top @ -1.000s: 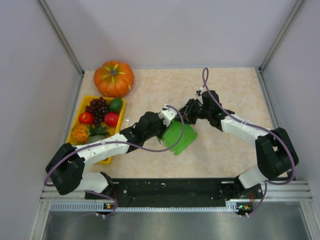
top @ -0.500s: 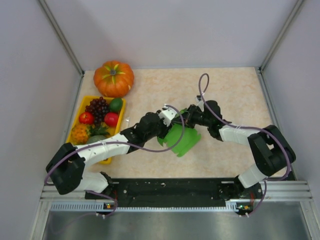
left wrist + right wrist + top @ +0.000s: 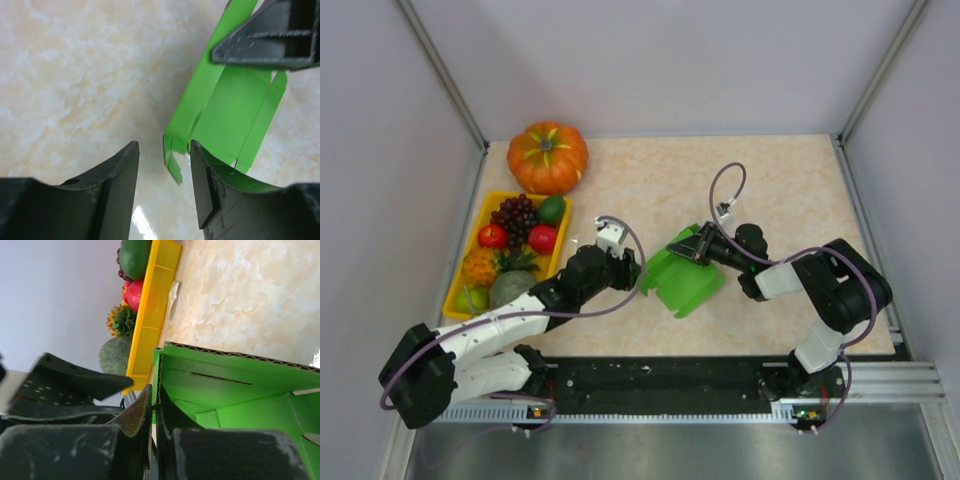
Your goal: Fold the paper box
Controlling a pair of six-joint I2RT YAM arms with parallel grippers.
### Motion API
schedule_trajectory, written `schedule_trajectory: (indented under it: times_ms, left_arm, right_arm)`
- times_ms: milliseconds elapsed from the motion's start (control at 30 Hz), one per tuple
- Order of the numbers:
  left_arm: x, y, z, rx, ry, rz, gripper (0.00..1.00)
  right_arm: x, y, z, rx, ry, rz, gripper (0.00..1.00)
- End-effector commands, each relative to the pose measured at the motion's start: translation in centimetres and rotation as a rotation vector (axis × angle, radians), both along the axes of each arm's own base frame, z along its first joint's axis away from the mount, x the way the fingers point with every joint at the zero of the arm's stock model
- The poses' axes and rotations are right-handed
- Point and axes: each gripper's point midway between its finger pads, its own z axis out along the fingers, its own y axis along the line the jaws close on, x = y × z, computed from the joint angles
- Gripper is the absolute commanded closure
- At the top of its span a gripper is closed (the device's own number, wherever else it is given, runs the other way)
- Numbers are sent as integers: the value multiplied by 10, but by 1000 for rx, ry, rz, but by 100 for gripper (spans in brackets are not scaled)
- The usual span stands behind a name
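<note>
The paper box is a bright green, partly folded card lying mid-table. My right gripper is shut on its upper left wall; in the right wrist view the jaws pinch the corrugated edge of the box. My left gripper is open and empty, just left of the box. In the left wrist view its jaws stand apart with a small tab of the box just ahead between them, not touching. A right finger shows above the card.
A yellow tray of fruit lies at the left, also visible in the right wrist view. An orange pumpkin stands behind it. Grey walls close in the left, back and right sides.
My left gripper has let go of the box and drawn back to the left. My right gripper has lowered, still holding the box, which shifted slightly right.
</note>
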Motion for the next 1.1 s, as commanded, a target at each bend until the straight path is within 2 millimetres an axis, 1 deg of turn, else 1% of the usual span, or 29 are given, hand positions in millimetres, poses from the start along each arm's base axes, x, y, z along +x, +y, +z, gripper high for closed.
schedule_trajectory:
  times_ms: [0, 67, 100, 133, 200, 233, 367, 433, 500, 700, 733, 800, 833, 933, 1000, 1067]
  left_arm:
    - [-18, 7, -23, -63, 52, 5, 52]
    - [-22, 13, -29, -73, 37, 9, 53]
    - [-21, 17, -32, -64, 28, 26, 58]
    - [-22, 21, -39, -51, 37, 40, 59]
    - [-19, 25, -46, -21, 35, 58, 61]
    - [-18, 25, -52, -2, 52, 62, 64]
    - [-14, 15, -52, 7, 50, 40, 66]
    - [-11, 14, -46, -14, 45, 53, 65]
    - [-9, 10, -43, -21, 36, 42, 61]
    - [-1, -15, -39, 14, 3, -48, 58]
    - [0, -23, -36, 16, -4, -63, 58]
    - [0, -30, -34, 25, -20, -94, 57]
    - [-1, -38, -31, 18, -30, -111, 56]
    - [0, -42, -32, 24, -32, -102, 54]
    - [5, -41, -35, 38, -29, -73, 54]
    - [6, -44, -38, 54, -31, -68, 54]
  right_arm:
    - [3, 0, 23, 62, -105, 1, 100]
    - [4, 0, 22, 54, -97, -3, 100]
    - [4, 0, 22, 53, -93, -7, 100]
    - [4, 0, 21, 53, -89, -7, 100]
    - [4, -1, 20, 56, -84, -7, 100]
    - [4, 0, 21, 62, -85, -5, 100]
    - [5, 1, 22, 63, -81, -2, 100]
    - [5, 1, 23, 64, -80, 0, 100]
    - [5, 2, 23, 64, -80, 0, 100]
    - [6, 2, 19, 79, -61, -5, 100]
    - [5, 2, 17, 79, -55, -4, 100]
    - [5, 2, 15, 82, -48, -10, 100]
    - [4, 1, 14, 79, -42, -11, 100]
    - [4, -1, 10, 67, -29, -19, 100]
    - [3, -1, 10, 63, -27, -23, 100]
    - [2, -2, 9, 64, -20, -24, 100]
